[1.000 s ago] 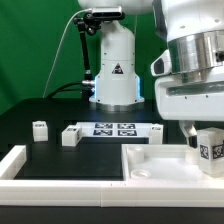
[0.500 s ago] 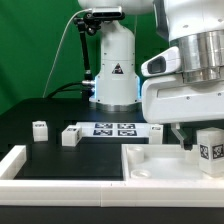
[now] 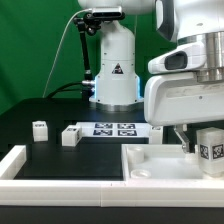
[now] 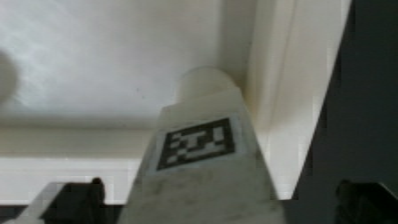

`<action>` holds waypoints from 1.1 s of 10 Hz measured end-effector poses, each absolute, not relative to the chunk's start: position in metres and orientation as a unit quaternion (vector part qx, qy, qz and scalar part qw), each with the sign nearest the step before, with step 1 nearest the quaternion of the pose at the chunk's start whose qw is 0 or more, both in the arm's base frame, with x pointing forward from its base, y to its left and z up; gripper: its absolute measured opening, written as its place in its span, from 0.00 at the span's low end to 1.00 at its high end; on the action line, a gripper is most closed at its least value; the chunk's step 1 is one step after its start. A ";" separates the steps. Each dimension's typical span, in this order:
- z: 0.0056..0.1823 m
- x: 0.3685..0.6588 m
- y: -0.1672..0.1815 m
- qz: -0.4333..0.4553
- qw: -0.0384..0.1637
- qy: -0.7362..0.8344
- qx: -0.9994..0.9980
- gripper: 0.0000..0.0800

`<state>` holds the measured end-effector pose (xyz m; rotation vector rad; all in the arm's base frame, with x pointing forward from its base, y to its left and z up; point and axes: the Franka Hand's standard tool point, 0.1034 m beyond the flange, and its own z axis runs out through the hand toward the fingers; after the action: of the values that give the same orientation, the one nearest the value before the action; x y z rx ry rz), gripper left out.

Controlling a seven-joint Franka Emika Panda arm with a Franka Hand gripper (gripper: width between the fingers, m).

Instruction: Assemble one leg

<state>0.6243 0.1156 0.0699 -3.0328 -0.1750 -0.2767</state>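
The leg [image 3: 210, 150], a chunky white post with a square marker tag, stands upright at the far right over the large white panel [image 3: 150, 168]. My gripper [image 3: 198, 140] comes down on it from above, with one dark finger showing beside it. In the wrist view the leg [image 4: 205, 150] runs away from the camera between both fingers [image 4: 79, 202], and its far end is at the panel's corner by the raised rim [image 4: 267, 60]. The gripper [image 4: 217, 208] is open around the leg.
Two more white legs [image 3: 40, 130] [image 3: 70, 135] lie on the black table at the exterior view's left. The marker board [image 3: 115, 128] lies behind them before the robot base [image 3: 115, 70]. A white rail [image 3: 15, 160] lies at the front left.
The hand has swung and shifted slightly above the leg, first toward the exterior view's left, then back a little. The leg has stayed in the same place.
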 end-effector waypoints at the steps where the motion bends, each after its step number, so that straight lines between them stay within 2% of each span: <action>1: 0.069 0.624 0.114 -0.095 0.045 -0.058 -0.993 0.81; 2: 0.069 0.624 0.114 -0.094 0.046 -0.058 -0.993 0.70; 3: 0.069 0.624 0.114 -0.094 0.045 -0.058 -0.993 0.53; 4: 0.068 0.624 0.114 -0.094 0.046 -0.056 -0.993 0.53; 5: 0.068 0.624 0.114 -0.094 0.047 -0.045 -0.993 0.36; 7: 0.068 0.624 0.114 -0.093 0.048 -0.041 -0.994 0.36; 11: 0.067 0.622 0.112 -0.090 0.083 0.228 -0.966 0.36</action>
<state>0.6224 0.1116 0.0668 -2.8831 0.6816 -0.2693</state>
